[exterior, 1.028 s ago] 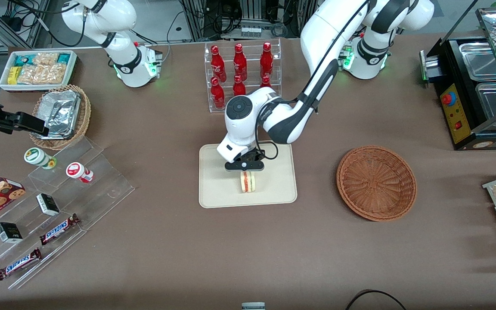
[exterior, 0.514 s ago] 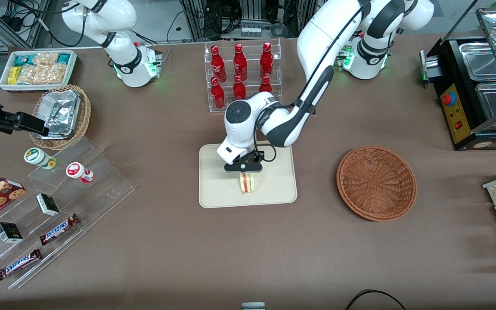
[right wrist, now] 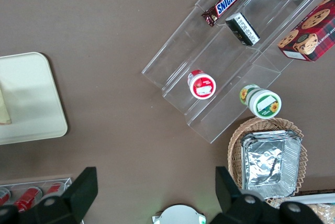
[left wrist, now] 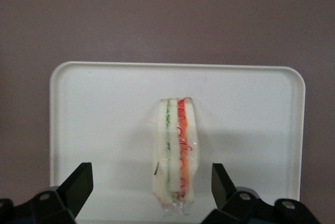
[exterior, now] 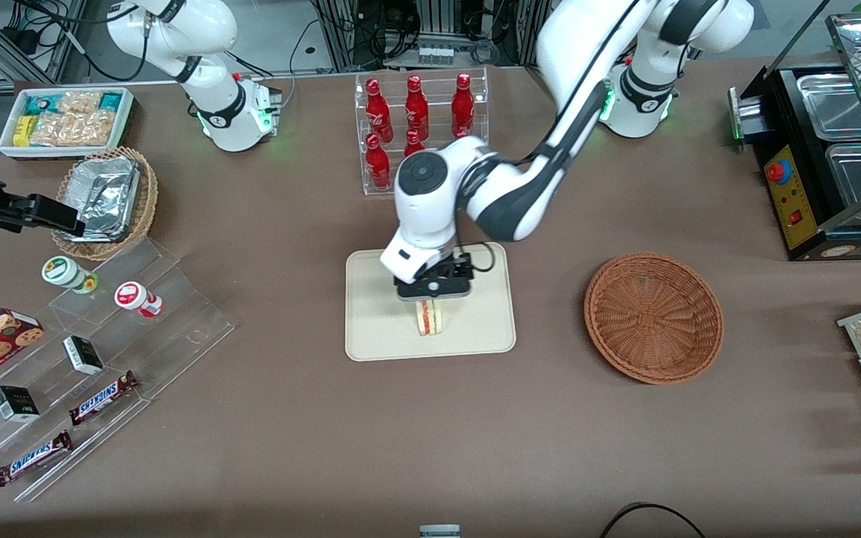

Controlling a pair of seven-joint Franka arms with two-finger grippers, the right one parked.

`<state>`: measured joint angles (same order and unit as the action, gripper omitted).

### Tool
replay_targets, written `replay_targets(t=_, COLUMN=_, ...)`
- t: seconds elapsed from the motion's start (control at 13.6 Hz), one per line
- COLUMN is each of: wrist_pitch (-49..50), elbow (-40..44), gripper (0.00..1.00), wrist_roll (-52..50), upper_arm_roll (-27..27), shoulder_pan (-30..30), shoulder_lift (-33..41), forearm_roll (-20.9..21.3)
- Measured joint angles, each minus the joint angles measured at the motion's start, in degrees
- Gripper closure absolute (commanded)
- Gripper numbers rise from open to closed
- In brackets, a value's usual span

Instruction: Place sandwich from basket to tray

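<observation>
The sandwich [exterior: 429, 318] [left wrist: 176, 153] stands on its edge on the cream tray [exterior: 371, 329] [left wrist: 99, 109], its green and red-orange layers showing. My left gripper [exterior: 433, 297] [left wrist: 152, 182] hangs just above the sandwich, open, with a black finger on either side of it and a clear gap to each. The reddish-brown wicker basket [exterior: 653, 317] sits empty beside the tray, toward the working arm's end of the table.
A clear rack of red bottles [exterior: 419, 127] stands farther from the front camera than the tray. Toward the parked arm's end are an acrylic step shelf with snacks [exterior: 94, 351], a tan basket of foil containers [exterior: 105, 200] and a white snack bin [exterior: 64, 119]. A black food warmer [exterior: 826, 157] is at the working arm's end.
The gripper has let go of the sandwich and risen a little above it. The sandwich stays standing on the tray.
</observation>
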<state>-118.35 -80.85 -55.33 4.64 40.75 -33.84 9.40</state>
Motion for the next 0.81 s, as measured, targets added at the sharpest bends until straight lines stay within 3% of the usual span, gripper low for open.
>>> replay_targets(t=0.29, wrist_pitch=13.47, elbow=-0.32, gripper=0.00, wrist_roll=1.79, upper_arm_roll=-0.28, shoulder_pan=-8.92, shoulder_lift=11.57, forearm_roll=-2.70)
replay_targets(t=0.81, wrist_pitch=16.06, elbow=-12.48, gripper=0.00, wrist_roll=24.39, upper_arm_roll=-0.38, shoulder_pan=-23.70, shoulder_lift=27.66, forearm_roll=-3.78)
